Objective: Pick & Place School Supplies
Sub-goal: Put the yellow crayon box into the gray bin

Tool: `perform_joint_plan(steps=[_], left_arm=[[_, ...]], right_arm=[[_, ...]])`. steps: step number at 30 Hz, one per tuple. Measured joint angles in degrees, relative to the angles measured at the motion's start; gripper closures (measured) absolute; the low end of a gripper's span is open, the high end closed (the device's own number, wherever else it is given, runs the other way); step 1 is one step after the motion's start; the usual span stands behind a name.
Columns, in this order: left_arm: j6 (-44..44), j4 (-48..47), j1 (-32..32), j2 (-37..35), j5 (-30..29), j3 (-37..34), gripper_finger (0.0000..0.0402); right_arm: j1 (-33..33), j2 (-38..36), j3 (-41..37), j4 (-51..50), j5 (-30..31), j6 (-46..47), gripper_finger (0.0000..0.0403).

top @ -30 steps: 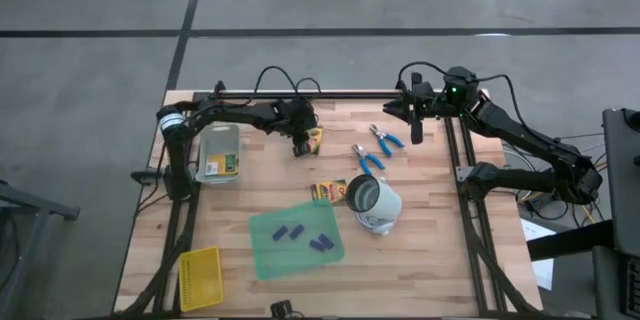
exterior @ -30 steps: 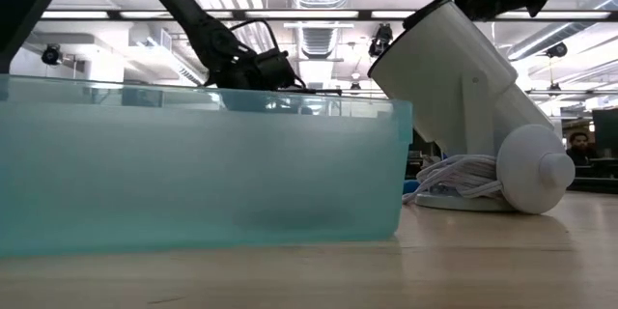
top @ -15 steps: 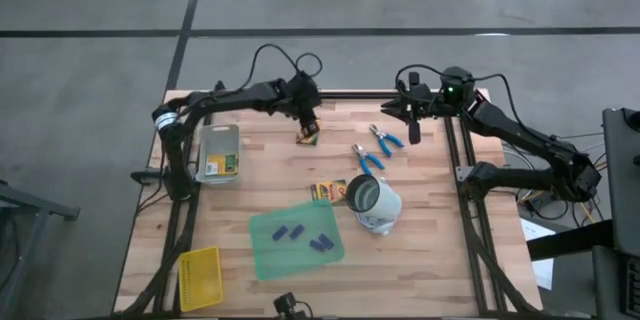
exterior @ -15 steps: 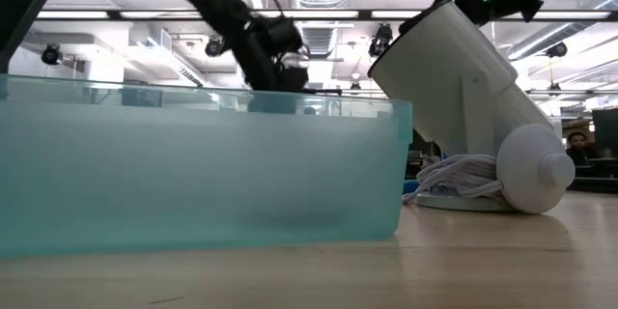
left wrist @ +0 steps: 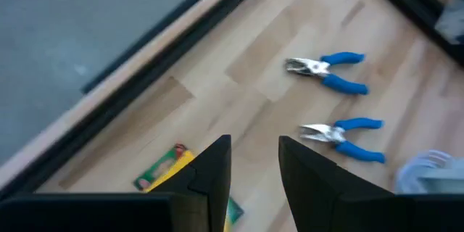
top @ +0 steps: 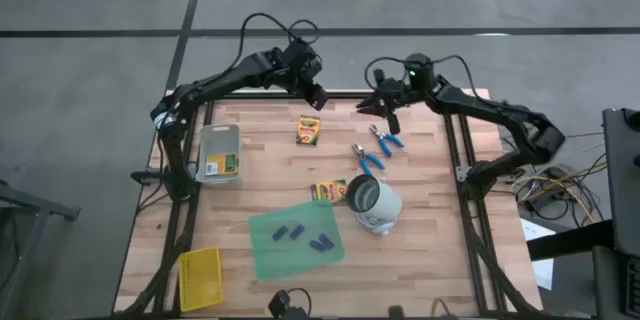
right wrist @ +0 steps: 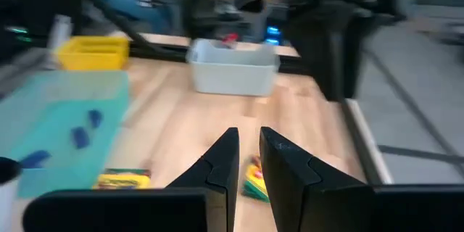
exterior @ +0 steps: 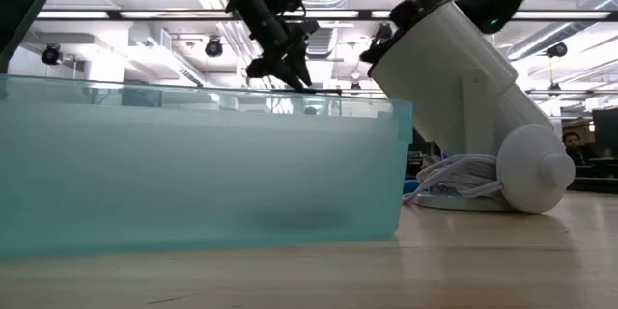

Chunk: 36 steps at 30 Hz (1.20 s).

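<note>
Hovering empty, slightly parted, left gripper [top: 318, 98] sits at table's 12 o'clock, above a crayon box [top: 309, 131]. Right gripper [top: 385, 120], nearly closed and empty, hangs over blue-handled tools [top: 385, 139] at 1 o'clock. Risk: grippers near each other, arms could clash. White bin [top: 219, 153] at 9 o'clock holds a crayon box; yellow basket [top: 201, 278] looks empty; purple pieces [top: 290, 231] lie in green bin [top: 268, 256].

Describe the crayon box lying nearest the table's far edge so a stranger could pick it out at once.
Start at the wooden table and its far rail. Just in front of it lies a yellow-and-green crayon box, alone on bare wood. Its twin lies mid-table, against the white device.
</note>
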Motion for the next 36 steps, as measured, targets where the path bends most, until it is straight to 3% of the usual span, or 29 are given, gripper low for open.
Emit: perform_joint_plan(steps=[5, 11, 15, 18, 21, 24, 29, 36], left_arm=[[-3.06, -3.12, 1.66, 0.0, 6.25, -0.49, 0.029], [-5.65, -8.06, 2.94, 0.0, 1.59, -3.14, 0.0294], [-6.74, -9.42, 3.35, 0.02, 0.18, -6.91, 0.0294], [-7.5, -9.15, 3.7, 0.02, 0.62, -10.62, 0.0293], [-7.57, -5.09, 3.94, 0.02, 1.41, -14.8, 0.0294], [-6.96, 0.45, 4.55, 0.02, 6.32, -19.02, 0.0296], [-6.87, 8.74, 5.36, 0.02, 12.77, -23.64, 0.0297], [-3.33, 11.96, 6.28, -3.38, 13.81, -26.87, 0.0298]], right_arm=[[-0.44, 10.57, 6.75, 0.06, -0.85, -1.25, 0.0346], [-0.39, 18.98, 12.25, 0.03, -1.82, -1.27, 0.0346], [0.07, 21.31, 13.54, 0.08, -3.57, -0.53, 0.0346], [0.76, 21.8, 13.45, 0.05, -1.21, 0.49, 0.0346], [1.76, 21.63, 13.05, 0.0, 3.9, 1.5, 0.0346], [2.68, 21.51, 12.95, 1.04, 5.87, 0.38, 0.0346], [3.8, 22.19, 12.95, 7.7, -2.41, -0.2, 0.0346], [4.59, 24.21, 12.82, 10.28, -2.66, 1.84, 0.0346]])
